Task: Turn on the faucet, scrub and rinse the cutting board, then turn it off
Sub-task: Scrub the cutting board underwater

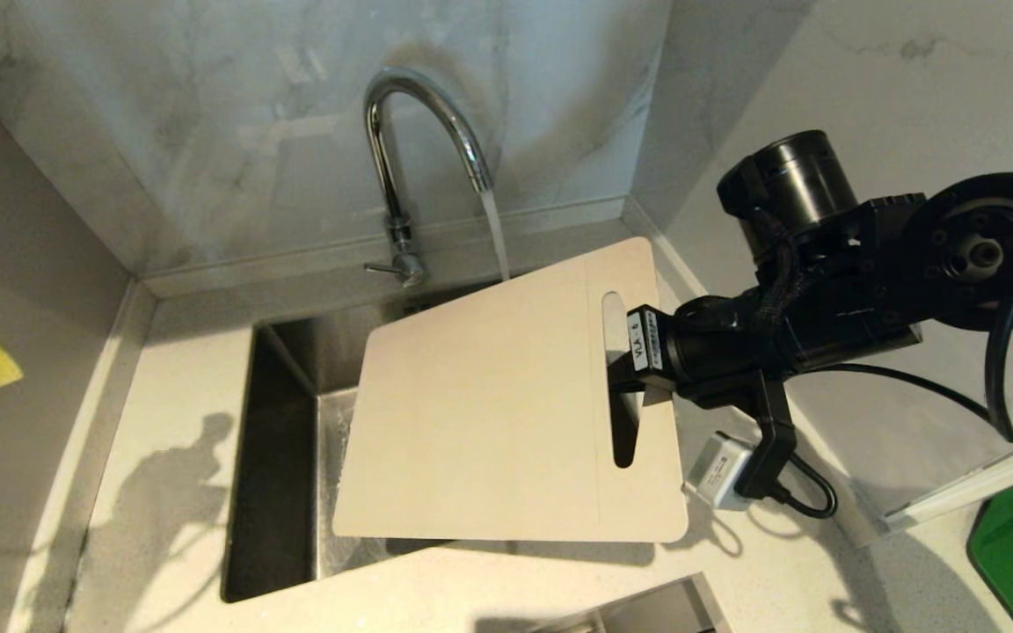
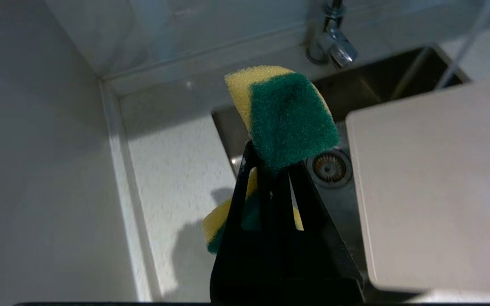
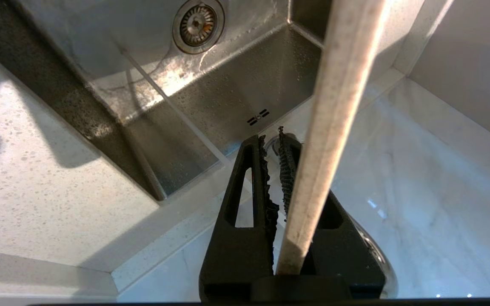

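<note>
At frame centre the right gripper clamps the cutting board by its slot edge, tilted over the sink to drain; beyond, the faucet runs. Far left, the left gripper pinches a sponge (ready for scrubbing, likely).

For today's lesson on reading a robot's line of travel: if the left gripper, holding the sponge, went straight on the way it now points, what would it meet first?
Probably the wall behind the sink: the left gripper and its sponge point out over the basin, with the cutting board off to one side. Depth is unclear.
</note>
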### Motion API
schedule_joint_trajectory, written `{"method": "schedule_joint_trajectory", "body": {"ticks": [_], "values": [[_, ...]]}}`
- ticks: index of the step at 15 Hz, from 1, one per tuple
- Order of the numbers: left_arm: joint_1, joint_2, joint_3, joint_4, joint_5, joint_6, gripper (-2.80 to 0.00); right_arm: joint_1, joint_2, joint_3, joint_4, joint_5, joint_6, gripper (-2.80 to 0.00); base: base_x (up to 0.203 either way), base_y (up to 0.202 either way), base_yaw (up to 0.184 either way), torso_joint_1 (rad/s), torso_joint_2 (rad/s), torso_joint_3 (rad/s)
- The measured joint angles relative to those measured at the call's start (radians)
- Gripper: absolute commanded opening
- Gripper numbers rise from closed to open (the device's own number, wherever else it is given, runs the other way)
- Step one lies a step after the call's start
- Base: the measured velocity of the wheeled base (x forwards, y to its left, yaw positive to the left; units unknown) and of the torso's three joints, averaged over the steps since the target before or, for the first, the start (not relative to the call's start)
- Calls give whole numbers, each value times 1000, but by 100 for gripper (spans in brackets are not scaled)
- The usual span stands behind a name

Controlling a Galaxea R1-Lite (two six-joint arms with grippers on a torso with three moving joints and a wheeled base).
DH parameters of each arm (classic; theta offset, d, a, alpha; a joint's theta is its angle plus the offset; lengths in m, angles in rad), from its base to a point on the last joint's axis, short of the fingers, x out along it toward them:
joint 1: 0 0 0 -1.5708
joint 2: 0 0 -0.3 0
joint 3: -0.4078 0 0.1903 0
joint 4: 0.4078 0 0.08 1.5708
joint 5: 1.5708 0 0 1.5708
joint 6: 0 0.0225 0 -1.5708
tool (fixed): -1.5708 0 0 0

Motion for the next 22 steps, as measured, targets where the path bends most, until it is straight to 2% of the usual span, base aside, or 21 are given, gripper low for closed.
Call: {"method": "schedule_joint_trajectory", "body": {"ticks": [6,9,14,17,22], "values": [[-25,378,-233,-63,20,-125,-280,-1,10,-2,0,0,0,-280,0,0,0,0,0,0],[-103,491,-284,-145,27,-252,-280,-1,20,-2,-3,1,0,-280,0,0,0,0,0,0],[-208,568,-328,-164,29,-386,-280,-1,48,-7,-4,0,0,-280,0,0,0,0,0,0],[-219,582,-326,-163,4,-422,-280,-3,72,-42,-4,-5,0,-280,0,0,0,0,0,0],[-218,578,-348,-164,-14,-422,-280,-4,131,-135,0,-1,0,-280,0,0,0,0,0,0]]}}
